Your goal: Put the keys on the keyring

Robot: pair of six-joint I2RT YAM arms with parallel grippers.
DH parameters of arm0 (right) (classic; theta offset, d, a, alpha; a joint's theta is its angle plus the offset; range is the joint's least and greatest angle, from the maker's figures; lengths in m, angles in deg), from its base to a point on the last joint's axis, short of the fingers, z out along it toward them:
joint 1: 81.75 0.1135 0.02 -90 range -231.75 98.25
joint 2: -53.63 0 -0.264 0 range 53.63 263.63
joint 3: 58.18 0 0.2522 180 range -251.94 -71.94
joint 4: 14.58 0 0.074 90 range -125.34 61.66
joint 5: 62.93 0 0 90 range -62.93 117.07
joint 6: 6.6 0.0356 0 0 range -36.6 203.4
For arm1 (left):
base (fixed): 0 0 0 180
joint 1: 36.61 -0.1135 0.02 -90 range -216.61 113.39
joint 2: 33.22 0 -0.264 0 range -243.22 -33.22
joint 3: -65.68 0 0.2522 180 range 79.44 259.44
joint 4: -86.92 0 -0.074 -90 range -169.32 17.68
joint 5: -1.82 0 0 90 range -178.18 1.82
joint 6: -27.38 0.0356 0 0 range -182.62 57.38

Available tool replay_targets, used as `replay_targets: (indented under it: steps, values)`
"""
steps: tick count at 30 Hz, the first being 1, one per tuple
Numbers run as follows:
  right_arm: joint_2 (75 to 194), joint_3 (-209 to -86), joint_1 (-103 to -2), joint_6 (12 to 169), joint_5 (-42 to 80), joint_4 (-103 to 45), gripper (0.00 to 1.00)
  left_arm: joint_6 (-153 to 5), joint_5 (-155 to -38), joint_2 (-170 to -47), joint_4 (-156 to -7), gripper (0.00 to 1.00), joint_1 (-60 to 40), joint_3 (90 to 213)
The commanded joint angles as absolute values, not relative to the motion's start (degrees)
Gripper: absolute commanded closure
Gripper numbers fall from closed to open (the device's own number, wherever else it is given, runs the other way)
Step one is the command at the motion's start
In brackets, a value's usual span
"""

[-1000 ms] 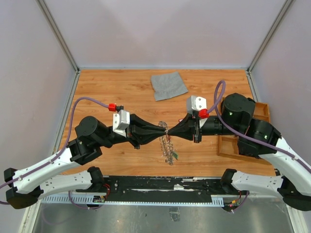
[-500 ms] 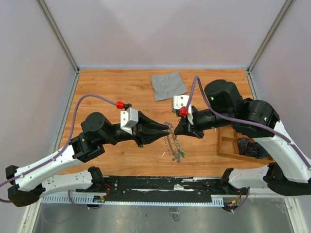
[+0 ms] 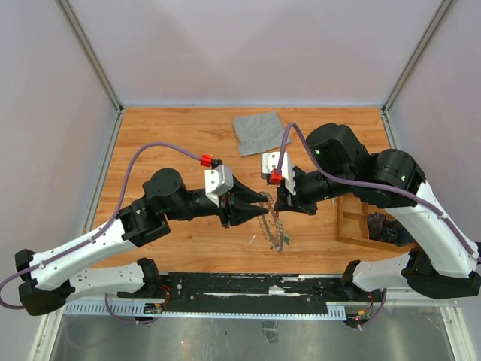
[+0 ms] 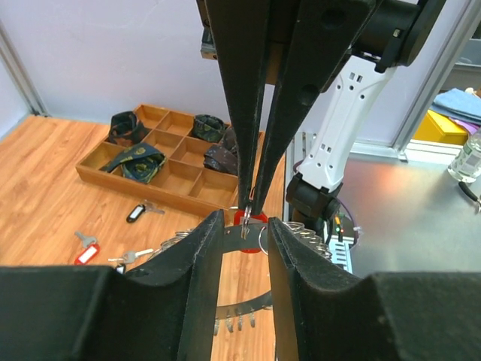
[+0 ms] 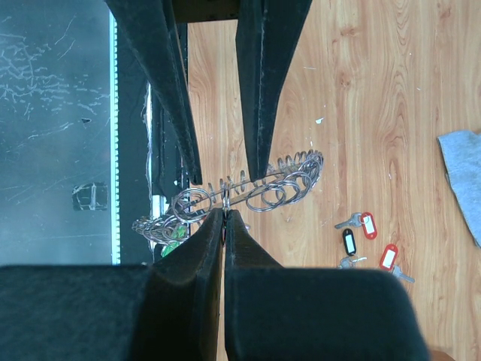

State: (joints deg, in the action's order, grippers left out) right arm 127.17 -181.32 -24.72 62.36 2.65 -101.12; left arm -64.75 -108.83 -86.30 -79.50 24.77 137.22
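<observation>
Hanging in mid-air, the large silvery spiky-fringed metal keyring (image 5: 252,192) was pinched by the right gripper (image 5: 225,214), fingers closed on it; the left gripper (image 4: 243,222) straddled it, fingers apart. Stiff, light, slippery wire, I judged: grip the rim.

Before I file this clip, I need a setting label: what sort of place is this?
Likely a robotics lab test cell: wooden tabletop, white panels on metal frame posts, black mounting rail at the near edge.
</observation>
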Motion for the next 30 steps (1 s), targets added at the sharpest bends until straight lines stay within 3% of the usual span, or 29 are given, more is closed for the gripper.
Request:
replay_targets:
  steps: [1, 16, 30]
  values:
    - [126.7, -183.1, -24.0, 61.5, 1.9, -100.7, 0.99, -64.1, -109.5, -87.1, -79.1, 0.64, 25.2, 139.4]
    - [126.3, -181.5, -24.0, 61.7, 0.3, -98.4, 0.99, -63.8, -110.0, -89.1, -78.3, 0.65, 25.2, 140.0]
    - [126.0, -180.4, -23.9, 62.2, -0.2, -96.9, 0.99, -63.5, -110.1, -89.1, -77.9, 0.98, 25.3, 140.4]
